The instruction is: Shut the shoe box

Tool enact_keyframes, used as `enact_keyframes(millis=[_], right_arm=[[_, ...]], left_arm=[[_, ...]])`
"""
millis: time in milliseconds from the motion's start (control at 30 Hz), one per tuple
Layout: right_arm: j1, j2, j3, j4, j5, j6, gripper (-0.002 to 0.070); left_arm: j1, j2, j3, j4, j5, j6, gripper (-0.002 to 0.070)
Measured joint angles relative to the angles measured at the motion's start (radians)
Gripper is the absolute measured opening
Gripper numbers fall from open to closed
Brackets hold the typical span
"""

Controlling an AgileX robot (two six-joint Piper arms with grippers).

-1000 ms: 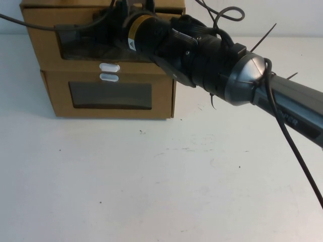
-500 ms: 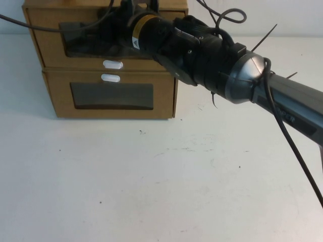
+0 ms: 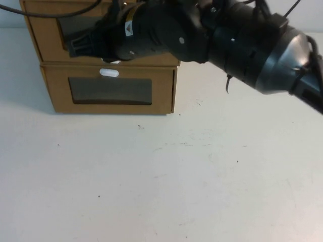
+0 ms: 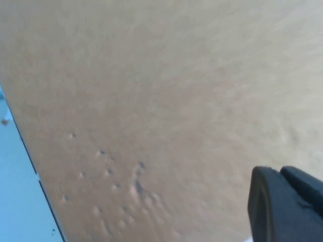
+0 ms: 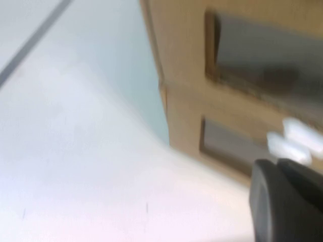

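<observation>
The shoe box (image 3: 44, 31) is the upper of two stacked cardboard boxes at the table's back left. Its front panel stands about flush with the box below, and my right arm hides most of its dark window and its white tab. My right gripper (image 3: 76, 46) is shut and empty, just in front of that panel. The box also shows in the right wrist view (image 5: 184, 45), beyond the right gripper (image 5: 282, 201). My left gripper (image 4: 287, 206) is shut, close against a plain cardboard wall (image 4: 151, 101); it is out of the high view.
The twin box (image 3: 161, 93) below has its white tab (image 3: 109, 72) above its window (image 3: 111, 91). The white table (image 3: 176, 176) stretches in front. My right arm (image 3: 242, 45) crosses the upper right. A black cable (image 3: 30, 11) runs over the boxes.
The shoe box's drawer front has gone back from sticking out to about flush. My right arm has stayed level and its gripper has shifted left across the front panel.
</observation>
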Motion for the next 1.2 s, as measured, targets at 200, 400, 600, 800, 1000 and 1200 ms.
enact_keyframes(millis=[200, 400, 600, 800, 1000, 1200], right_arm=[[0.0, -0.143, 0.0, 0.022, 0.262, -0.06, -0.0011], [0.0, -0.391, 0.059, -0.036, 0.475, -0.085, -0.0011], [0.0, -0.72, 0.296, -0.064, 0.58, -0.077, -0.0011], [0.0, -1.067, 0.65, -0.024, 0.57, -0.028, -0.0011], [0.0, -1.37, 0.992, 0.032, 0.37, 0.012, -0.0011], [0.0, -1.505, 1.246, 0.067, 0.173, 0.019, -0.0011]], left_arm=[[0.0, -0.121, 0.0, 0.007, 0.015, 0.028, -0.0005], [0.0, -0.28, 0.029, 0.0, 0.005, 0.037, -0.0005], [0.0, -0.541, 0.321, 0.002, -0.099, 0.067, -0.0005], [0.0, -0.876, 0.798, -0.068, -0.322, 0.199, -0.0005], [0.0, -1.204, 1.3, -0.296, -0.52, 0.448, -0.0005], [0.0, -1.505, 1.697, -0.535, -0.679, 0.696, -0.0005]])
